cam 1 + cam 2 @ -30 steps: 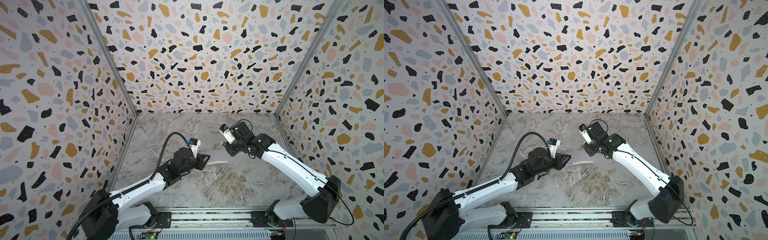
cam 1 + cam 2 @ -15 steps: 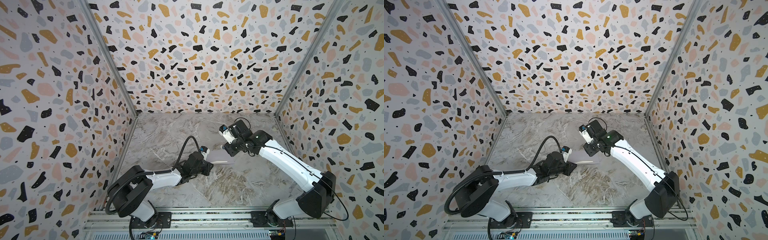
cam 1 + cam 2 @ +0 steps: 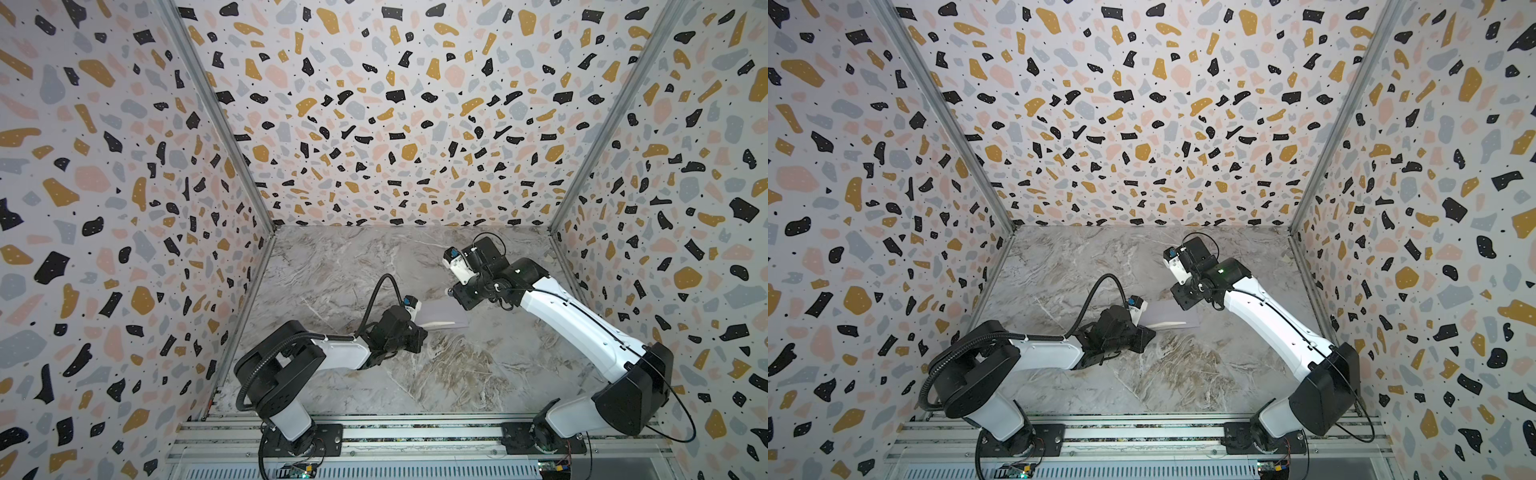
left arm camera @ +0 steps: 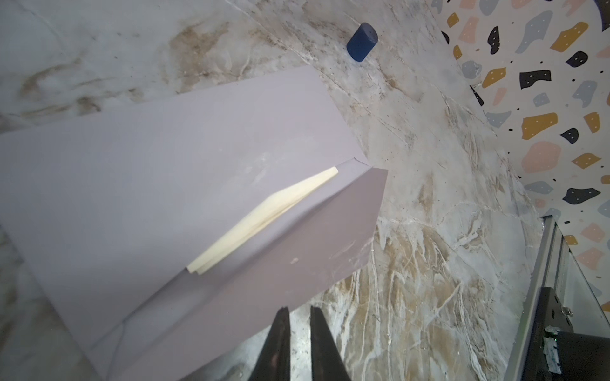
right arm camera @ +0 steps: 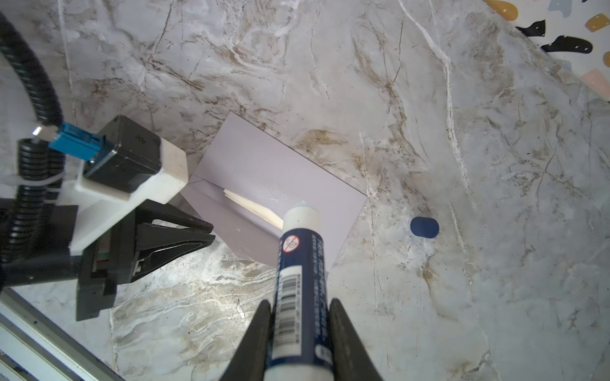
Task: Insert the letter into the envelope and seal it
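1. The envelope (image 4: 165, 165) lies flat on the tabletop (image 5: 462, 99) with its flap (image 4: 280, 280) folded out. This leaves the flap's inner face bare for gluing.
2. The letter (image 4: 264, 221) sits in the pocket, and only a cream folded edge peeks out at the mouth. We judge the insertion all but done, with sealing the step in hand.
3. The right gripper (image 5: 298, 305) clamps a glue stick (image 5: 298, 264) by its lower barrel, with the white tip exposed and aimed down at the envelope. The tip does not touch the paper.
4. The blue cap (image 5: 424, 227) lies on the tabletop, near the envelope but apart from it and clear of the work.
5. The left gripper (image 4: 298, 311) sits low, just beside the flap's outer edge. Its jaws are drawn almost together with only a slit between them, and nothing is in it. We read this as a placement for steadying or later folding the flap.
6. In both top views the envelope lies between the two grippers. The left one is at the flap side and the right one is over the opposite long edge.
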Robot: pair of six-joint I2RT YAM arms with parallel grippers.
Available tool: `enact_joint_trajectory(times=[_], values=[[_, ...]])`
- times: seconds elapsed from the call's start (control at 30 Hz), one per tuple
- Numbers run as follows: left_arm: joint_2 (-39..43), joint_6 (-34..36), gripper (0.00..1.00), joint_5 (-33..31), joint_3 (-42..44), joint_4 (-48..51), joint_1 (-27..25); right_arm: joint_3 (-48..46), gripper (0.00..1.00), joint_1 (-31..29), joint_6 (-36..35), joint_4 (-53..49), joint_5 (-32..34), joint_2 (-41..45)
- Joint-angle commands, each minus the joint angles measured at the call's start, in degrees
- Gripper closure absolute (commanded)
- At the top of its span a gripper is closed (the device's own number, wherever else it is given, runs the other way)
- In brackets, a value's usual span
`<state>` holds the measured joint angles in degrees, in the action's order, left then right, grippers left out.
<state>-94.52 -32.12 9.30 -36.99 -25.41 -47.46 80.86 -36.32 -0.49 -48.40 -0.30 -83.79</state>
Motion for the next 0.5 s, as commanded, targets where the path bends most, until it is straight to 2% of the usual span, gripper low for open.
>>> enact_joint_trajectory(times=[0.0, 0.17, 0.27, 0.47], values=[[-0.76, 0.15, 0.88, 0.77, 1.64, -2.34, -0.67, 1.76, 1.00, 0.09, -0.23, -2.44, -1.74, -0.79], [-0.49, -1.39, 0.89, 0.69, 3.91, -4.04, -1.34, 2.45, 1.00, 0.02, 0.17, -3.80, -3.31, -2.60], [0.24, -2.15, 0.92, 0.95, 4.78, -4.64, -1.49, 2.77, 1.00, 0.05, 0.62, -4.06, -1.66, -3.39], [11.85, -0.05, 0.87, -2.37, 1.40, 1.83, -1.47, 3.16, 1.00, 0.10, 1.00, -3.93, 0.89, -3.30]])
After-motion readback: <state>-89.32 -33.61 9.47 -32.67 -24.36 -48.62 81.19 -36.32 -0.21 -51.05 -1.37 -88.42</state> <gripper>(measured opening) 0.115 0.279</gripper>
